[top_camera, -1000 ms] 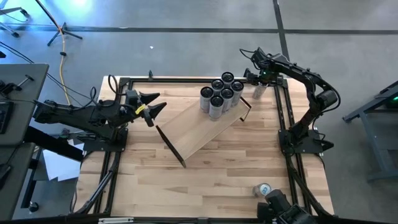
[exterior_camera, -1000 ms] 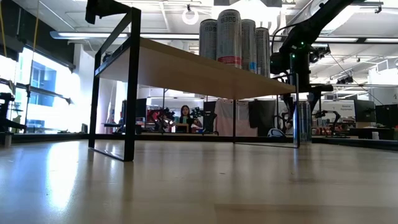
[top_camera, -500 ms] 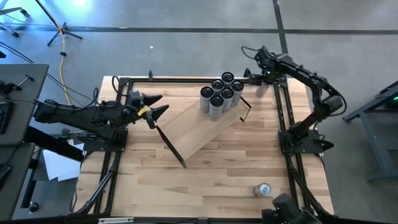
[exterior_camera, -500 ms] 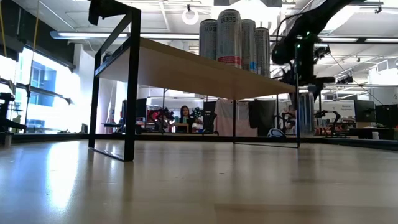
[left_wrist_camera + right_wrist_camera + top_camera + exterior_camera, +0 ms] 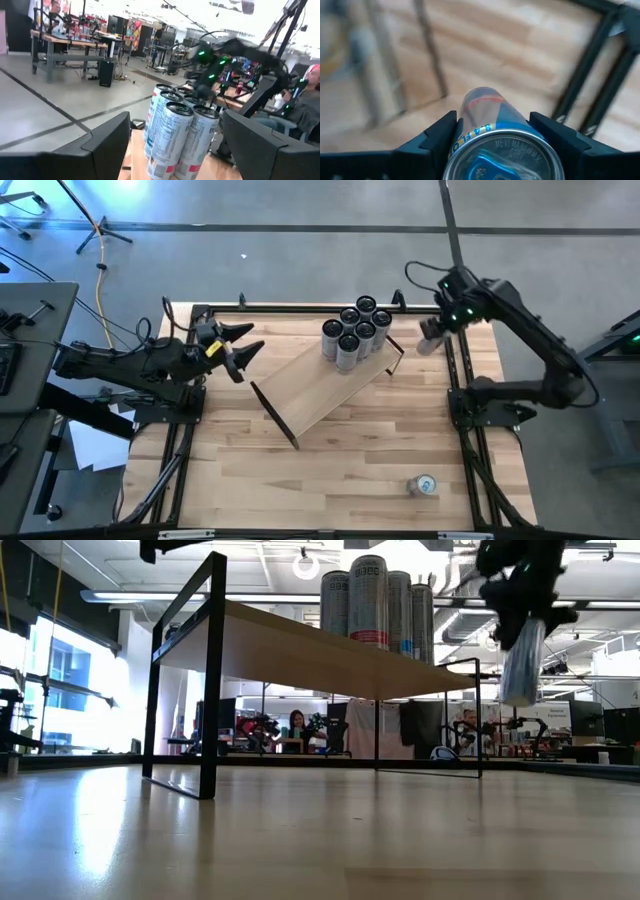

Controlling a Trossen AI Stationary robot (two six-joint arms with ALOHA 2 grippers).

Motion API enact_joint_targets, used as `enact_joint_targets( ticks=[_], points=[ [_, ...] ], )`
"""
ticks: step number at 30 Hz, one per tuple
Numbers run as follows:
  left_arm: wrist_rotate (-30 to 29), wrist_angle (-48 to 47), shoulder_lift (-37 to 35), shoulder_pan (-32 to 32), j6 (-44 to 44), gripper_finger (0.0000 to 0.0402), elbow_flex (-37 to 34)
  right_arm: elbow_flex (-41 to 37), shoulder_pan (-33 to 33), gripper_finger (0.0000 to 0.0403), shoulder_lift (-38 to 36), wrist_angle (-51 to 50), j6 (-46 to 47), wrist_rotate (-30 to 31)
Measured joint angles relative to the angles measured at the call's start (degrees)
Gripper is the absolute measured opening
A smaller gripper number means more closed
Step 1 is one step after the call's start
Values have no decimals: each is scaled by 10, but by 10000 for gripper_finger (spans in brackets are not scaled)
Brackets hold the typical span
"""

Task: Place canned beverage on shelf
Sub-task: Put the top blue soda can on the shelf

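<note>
From above, the shelf [image 5: 330, 385] is lying at a slant across the middle of the bench [image 5: 350, 470], its pale board carrying a tight cluster of six cans [image 5: 356, 332] at its far end. The right gripper [image 5: 432, 338] is hanging over the bench's far right edge, just beyond that end of the shelf, with a silver can [image 5: 430, 337] between its jaws. The left gripper [image 5: 240, 350] is waiting over the bench's left side, near the shelf's other end, its jaws spread apart and holding nothing. One more can, a lone can [image 5: 425, 485], is standing on the bench near the front right corner.

From bench height, the shelf [image 5: 330, 650] is standing on its black brackets with the cluster of cans [image 5: 378, 602] upright on top. To the right of it the held can [image 5: 522, 662] is hanging in the air, clear of the bench, tilted a little, with the right gripper [image 5: 520, 615] clamped around its upper part.

The left wrist camera is looking between its own parted fingers [image 5: 107, 145] at the cluster of cans [image 5: 179, 134], nothing lying between them.

The right wrist camera is showing its jaws closed onto the sides of the held can [image 5: 492, 145], whose lid is facing the lens.
</note>
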Motion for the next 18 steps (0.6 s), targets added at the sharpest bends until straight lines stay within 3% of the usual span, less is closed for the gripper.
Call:
enact_joint_targets(
  ticks=[5, 11, 18],
  points=[
    [6, -1, 0, 0, 11, 289, 0, 0, 85, 214, -70, -22, 84, -43],
    [68, -3, 0, 0, 7, 289, 0, 0, 227, 214, -109, -18, 192, -68],
    [110, 0, 0, -3, -108, 289, 0, 0, 390, 214, -107, 26, 242, -64]
  ],
)
